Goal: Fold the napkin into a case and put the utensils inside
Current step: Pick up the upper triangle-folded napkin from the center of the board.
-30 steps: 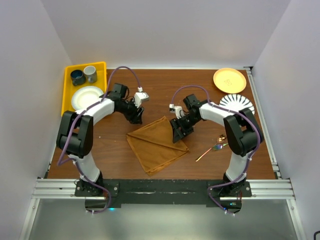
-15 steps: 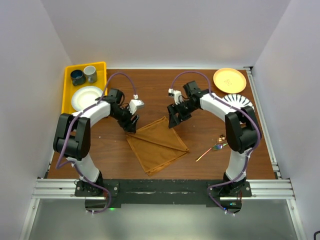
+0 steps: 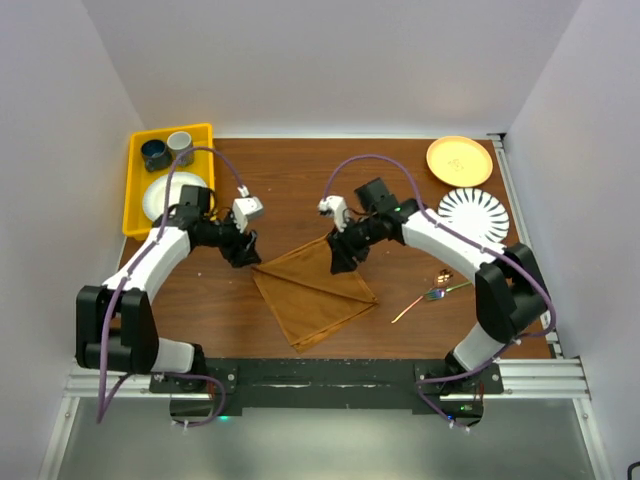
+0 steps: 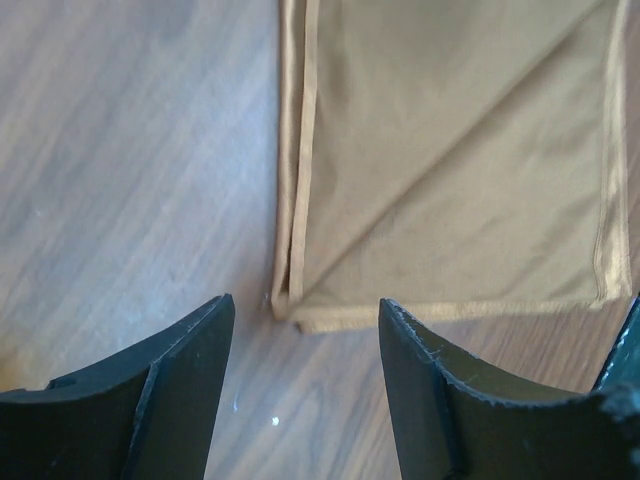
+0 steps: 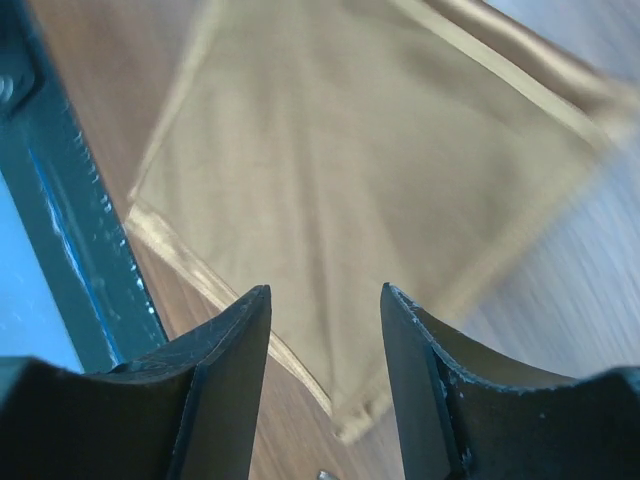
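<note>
Far left, a yellow tray (image 3: 136, 182) sits at the back of the wooden table (image 3: 215, 305), carrying two cups (image 3: 180, 148) and a white plate (image 3: 172, 195). Just right of it the left gripper (image 3: 238, 246) hangs low over bare wood. Its jaws stand wide with nothing between them, the tips just short of the nearest corner of the napkin (image 3: 315, 295). The rust-brown cloth lies flat in the middle of the table, turned like a diamond, with a diagonal fold across it. Over its far corner hovers the right gripper (image 3: 340, 256). In the blurred wrist view its jaws are parted more narrowly, with cloth showing below the gap and nothing pinched. Further right, clear of the napkin, the utensils (image 3: 432, 294) lie on the wood. Behind them are a white striped plate (image 3: 473, 212) and an orange plate (image 3: 459, 160).
</note>
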Controlling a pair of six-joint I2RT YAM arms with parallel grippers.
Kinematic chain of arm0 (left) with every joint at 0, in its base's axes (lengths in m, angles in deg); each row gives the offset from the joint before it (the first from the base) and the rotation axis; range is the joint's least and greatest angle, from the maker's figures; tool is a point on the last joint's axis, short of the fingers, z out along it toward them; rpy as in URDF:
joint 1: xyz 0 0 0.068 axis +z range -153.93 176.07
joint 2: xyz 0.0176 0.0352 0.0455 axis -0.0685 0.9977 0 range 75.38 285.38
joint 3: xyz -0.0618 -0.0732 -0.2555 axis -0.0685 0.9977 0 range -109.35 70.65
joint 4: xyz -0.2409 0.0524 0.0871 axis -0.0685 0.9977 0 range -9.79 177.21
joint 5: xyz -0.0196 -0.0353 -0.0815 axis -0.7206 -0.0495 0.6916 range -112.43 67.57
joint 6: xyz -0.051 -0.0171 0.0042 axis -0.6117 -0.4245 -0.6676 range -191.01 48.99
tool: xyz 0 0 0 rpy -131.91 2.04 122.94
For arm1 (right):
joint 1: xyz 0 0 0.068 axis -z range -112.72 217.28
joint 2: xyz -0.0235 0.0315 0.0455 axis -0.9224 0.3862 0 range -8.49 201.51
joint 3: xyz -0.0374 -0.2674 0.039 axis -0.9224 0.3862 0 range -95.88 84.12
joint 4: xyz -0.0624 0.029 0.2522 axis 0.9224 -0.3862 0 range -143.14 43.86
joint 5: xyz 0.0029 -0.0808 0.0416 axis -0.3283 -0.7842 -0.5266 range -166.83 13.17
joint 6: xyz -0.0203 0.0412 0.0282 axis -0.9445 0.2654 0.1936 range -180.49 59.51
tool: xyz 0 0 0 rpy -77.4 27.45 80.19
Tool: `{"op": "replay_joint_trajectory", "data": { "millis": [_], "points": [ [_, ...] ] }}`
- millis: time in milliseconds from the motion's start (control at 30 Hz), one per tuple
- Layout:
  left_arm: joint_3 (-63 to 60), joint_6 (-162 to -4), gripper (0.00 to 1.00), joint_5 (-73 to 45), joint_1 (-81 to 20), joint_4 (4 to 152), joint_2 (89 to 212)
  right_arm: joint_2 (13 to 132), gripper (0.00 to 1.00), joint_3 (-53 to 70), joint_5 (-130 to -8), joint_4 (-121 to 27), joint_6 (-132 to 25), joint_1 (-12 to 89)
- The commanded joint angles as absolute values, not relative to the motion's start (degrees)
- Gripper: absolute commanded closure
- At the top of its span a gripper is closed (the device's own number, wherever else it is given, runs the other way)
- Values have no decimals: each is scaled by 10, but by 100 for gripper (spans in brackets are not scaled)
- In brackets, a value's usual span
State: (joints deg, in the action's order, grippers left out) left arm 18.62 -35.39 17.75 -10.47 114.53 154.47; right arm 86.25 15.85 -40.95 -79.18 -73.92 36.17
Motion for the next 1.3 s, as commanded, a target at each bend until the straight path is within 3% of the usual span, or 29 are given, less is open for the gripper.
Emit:
{"op": "replay_joint_trajectory", "data": {
  "millis": [0, 100, 333, 400, 700, 1267],
  "points": [
    [199, -420, 36, 280, -39, 1085, 1576, 826, 48, 174, -432, -764, -828, 265],
    [214, -495, 36, 287, 11, 1055, 1601, 815, 51, 186, -496, -724, -858, 188],
    [178, -536, 58, 382, 71, 1132, 1678, 864, 55, 176, -560, -682, -884, 60],
    [190, -584, 56, 419, 85, 1130, 1702, 875, 54, 178, -573, -673, -887, 42],
    [270, -751, 28, 469, 93, 1015, 1713, 899, 52, 179, -586, -683, -915, -12],
    [300, -803, 25, 461, 98, 962, 1688, 937, 57, 205, -643, -651, -949, -51]
  ]
}}
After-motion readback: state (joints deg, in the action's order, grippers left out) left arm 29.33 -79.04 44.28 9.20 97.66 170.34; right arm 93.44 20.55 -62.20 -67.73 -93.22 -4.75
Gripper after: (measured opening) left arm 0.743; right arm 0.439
